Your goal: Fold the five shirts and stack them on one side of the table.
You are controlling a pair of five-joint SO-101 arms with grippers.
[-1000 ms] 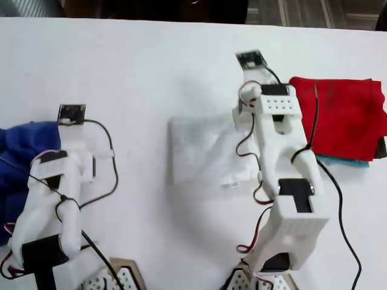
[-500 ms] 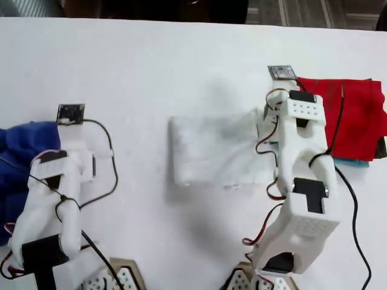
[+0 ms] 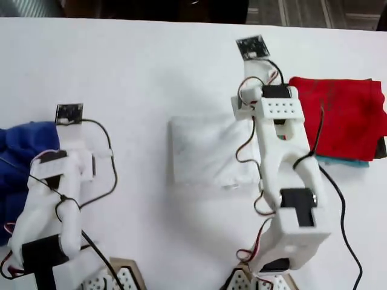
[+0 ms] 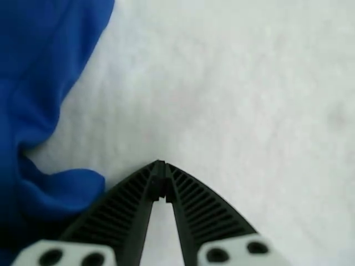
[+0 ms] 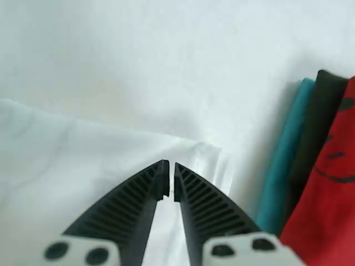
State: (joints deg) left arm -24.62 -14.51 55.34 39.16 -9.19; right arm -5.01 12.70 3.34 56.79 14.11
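High view, left side first: a blue shirt (image 3: 18, 157) lies bunched and unfolded at the left edge of the white table (image 3: 151, 72). My left arm (image 3: 51, 199) stands just beside it, its lower part overlapping the cloth. In the left wrist view my left gripper (image 4: 161, 191) is closed and empty, the two black ribbed fingers (image 4: 127, 210) meeting at their tips. It hangs over bare tabletop, with the blue shirt's rumpled edge close on one side of it.

Near the middle of the table lies a white shirt (image 3: 208, 151), folded into a rough rectangle with a few soft creases. My right arm (image 3: 284, 151) stretches along its right edge and covers that side of it. In the right wrist view my right gripper (image 5: 171, 185) is drawn narrow, with only a thin slit between the fingers, and its tips sit over the white shirt close to a folded corner. I cannot tell whether the tips press on the cloth or hang just above it.

Farther right, near the table's right edge, is the stack. A red shirt (image 3: 341, 118) lies folded on top. Under it a teal shirt (image 3: 341, 161) shows as a strip along the near side, and a black shirt (image 3: 380, 148) peeks out at the right. A strip of bare table separates the stack from the white shirt.
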